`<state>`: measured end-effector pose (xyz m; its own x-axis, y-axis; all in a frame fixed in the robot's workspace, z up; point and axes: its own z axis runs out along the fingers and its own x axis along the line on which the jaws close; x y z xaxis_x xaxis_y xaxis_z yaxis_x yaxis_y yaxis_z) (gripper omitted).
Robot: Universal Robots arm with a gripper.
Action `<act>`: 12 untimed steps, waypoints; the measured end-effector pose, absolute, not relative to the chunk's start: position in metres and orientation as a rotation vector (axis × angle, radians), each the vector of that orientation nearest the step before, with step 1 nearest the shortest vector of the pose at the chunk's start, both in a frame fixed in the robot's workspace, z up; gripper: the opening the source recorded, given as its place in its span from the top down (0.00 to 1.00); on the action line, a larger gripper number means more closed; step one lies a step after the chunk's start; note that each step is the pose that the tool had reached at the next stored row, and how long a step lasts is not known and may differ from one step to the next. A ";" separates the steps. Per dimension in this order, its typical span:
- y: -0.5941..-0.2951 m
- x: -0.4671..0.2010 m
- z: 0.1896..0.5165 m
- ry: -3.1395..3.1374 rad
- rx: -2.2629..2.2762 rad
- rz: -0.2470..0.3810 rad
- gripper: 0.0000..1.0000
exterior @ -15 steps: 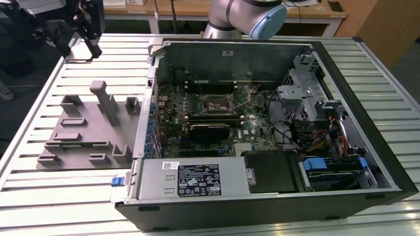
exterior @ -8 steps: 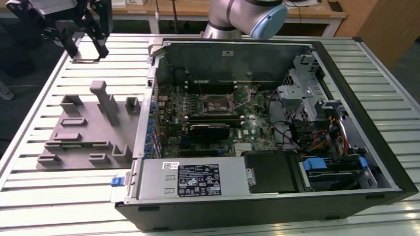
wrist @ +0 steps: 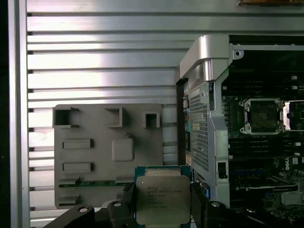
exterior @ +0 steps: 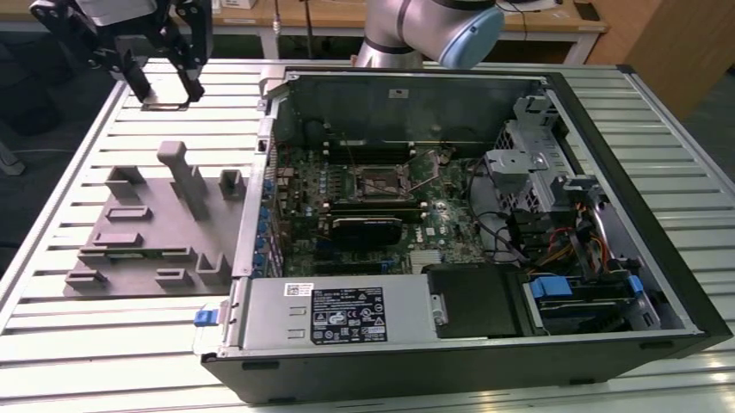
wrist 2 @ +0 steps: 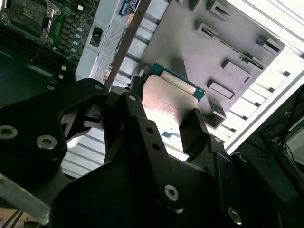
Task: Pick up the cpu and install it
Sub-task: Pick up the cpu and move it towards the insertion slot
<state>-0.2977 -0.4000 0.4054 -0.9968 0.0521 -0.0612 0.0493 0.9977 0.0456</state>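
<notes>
The cpu (wrist: pixel 163 202) is a flat square chip with a silvery top and a thin green rim. My gripper (wrist: pixel 163 209) is shut on it, one black finger on each side edge. In the second wrist view the cpu (wrist 2: pixel 168 99) sits between the fingers (wrist 2: pixel 194 126) of the gripper (wrist 2: pixel 166 118). In the exterior view the gripper (exterior: pixel 164 93) hangs above the table's far corner on the exterior view's left, beyond the grey fixture tray (exterior: pixel 150 232), with the cpu (exterior: pixel 167 105) at its tips. The open motherboard socket (exterior: pixel 385 181) lies inside the case, also seen as the socket (wrist: pixel 262 116).
The open computer case (exterior: pixel 460 335) lies on its side on the slatted aluminium table (exterior: pixel 69 344). Its raised wall (exterior: pixel 255 172) stands between tray and motherboard. A black heatsink (exterior: pixel 365 228), drive cage (exterior: pixel 522 163) and cables (exterior: pixel 563 241) crowd the inside.
</notes>
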 end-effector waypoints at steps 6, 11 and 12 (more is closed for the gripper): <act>-0.400 -0.288 0.405 3.077 0.078 0.068 0.45; -0.400 -0.280 0.405 3.077 0.078 0.068 0.45; -0.400 -0.278 0.405 3.077 0.078 0.068 0.45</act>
